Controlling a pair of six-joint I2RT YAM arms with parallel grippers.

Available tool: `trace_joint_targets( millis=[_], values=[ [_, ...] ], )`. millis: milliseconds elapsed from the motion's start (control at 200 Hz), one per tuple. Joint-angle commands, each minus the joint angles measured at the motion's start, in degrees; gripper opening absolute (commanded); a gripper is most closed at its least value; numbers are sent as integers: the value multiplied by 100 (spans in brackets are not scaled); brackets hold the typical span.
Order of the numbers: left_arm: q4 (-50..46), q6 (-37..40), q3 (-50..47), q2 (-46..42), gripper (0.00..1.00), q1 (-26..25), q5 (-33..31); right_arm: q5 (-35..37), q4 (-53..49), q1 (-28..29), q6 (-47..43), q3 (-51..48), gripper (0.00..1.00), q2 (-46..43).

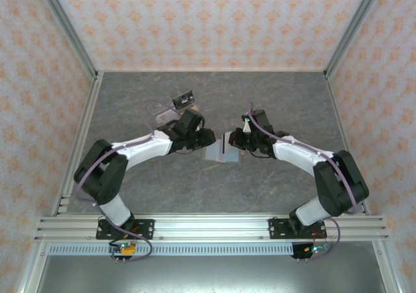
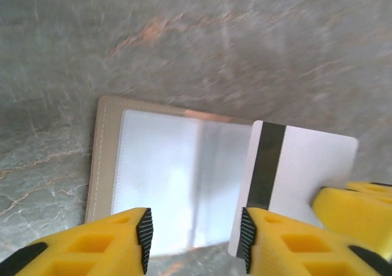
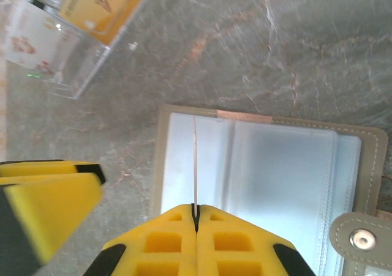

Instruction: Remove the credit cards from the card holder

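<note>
Beige card holder (image 3: 269,178) underlies right gripper (image 3: 196,210) pinching card (image 3: 195,166).

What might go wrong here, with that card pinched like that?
1. The right jaws pinch the card near one edge only, so it might twist or slip out and drop onto the holder.
2. The left jaws stand open right beside the right jaws; a small move might knock them together or bump the card.
3. The holder seems to lie loose, with nothing pinning it, so a brush might slide it.
</note>
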Motion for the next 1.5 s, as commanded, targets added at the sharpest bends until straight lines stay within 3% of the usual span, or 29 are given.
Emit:
trace_joint_targets(
  millis=[0,95,205,465,771,876,1091,1496],
  values=[
    [-139,11,-211,-549,56,175,-213,284,40,-19,-89,-104,0,-459],
    [-97,-67,-378,-965,70,278,-230,288,377,-18,132,-145,0,-736],
    [77,-157,-499,-1254,78,360,93,76,1092,-22,555,-267,0,-921],
    [1746,-927,-837,-1338,80,554,1524,-381,2110,-19,1545,-205,0,-965],
    [3202,-1751,-785,-966,77,558,2175,-972,2960,-138,2461,-195,0,-919],
    [3352,-1838,-727,-915,69,558,2199,-1164,3267,-226,2778,-247,0,-899],
    [3811,-2121,-743,-874,40,561,2255,-1262,3392,-294,2931,-268,0,-930],
    [3887,-2140,-688,-777,8,563,2164,-1251,3353,-451,2957,-400,0,-922]
  ],
)
